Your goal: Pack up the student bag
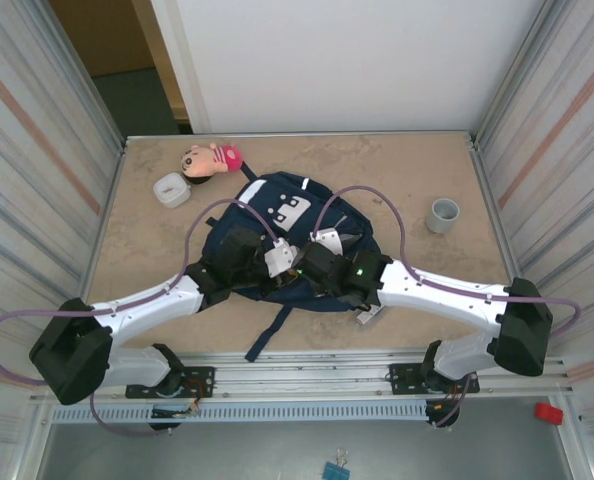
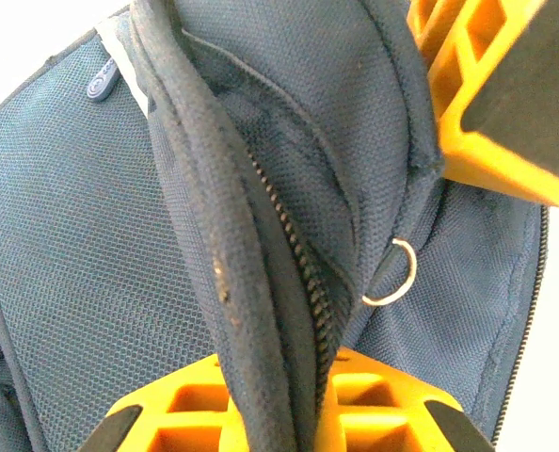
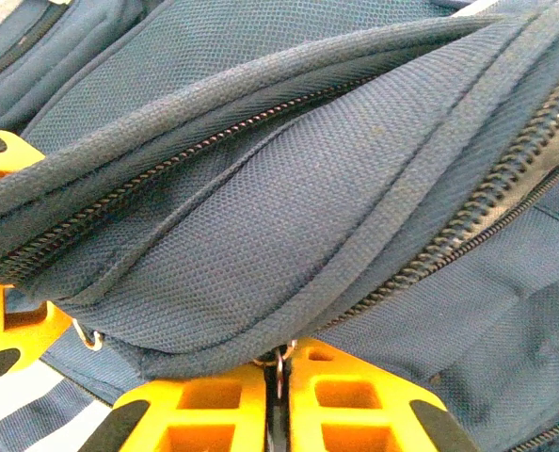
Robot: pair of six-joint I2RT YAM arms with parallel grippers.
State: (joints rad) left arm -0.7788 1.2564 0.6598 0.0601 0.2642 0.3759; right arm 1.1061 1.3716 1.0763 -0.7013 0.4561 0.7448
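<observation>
Bright, even light falls from above onto my desk point(image 1: 407, 180), leaving only faint, soft shadows. Up close, the student bag point(image 2: 72, 235) weave is sharp mid-frame, while the background at the corners blows out white.

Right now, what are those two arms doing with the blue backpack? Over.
Left jaws shut on zipper edge of student bag. Right jaws shut on zipper pull. Doll, white tub, grey cup outside the bag, on table.
</observation>
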